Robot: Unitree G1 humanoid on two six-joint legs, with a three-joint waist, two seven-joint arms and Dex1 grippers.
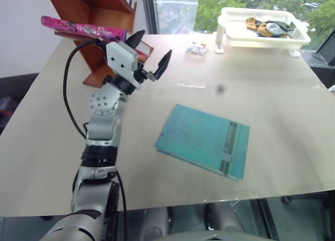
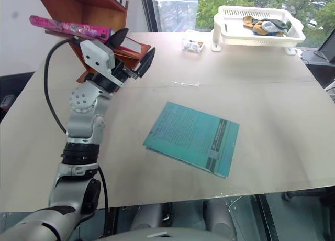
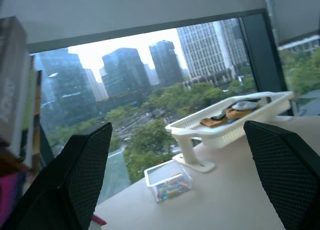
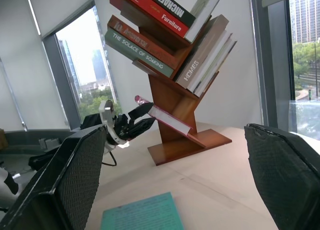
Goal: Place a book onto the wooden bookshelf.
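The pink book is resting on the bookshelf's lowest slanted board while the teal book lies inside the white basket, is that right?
Not quite: the teal book lies flat on the table, as the left eye view shows. The pink book does rest on the bookshelf.

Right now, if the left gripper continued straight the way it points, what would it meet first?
Probably the window; the left gripper points toward it, above the small clear box and the white basket tray, though depth is unclear.
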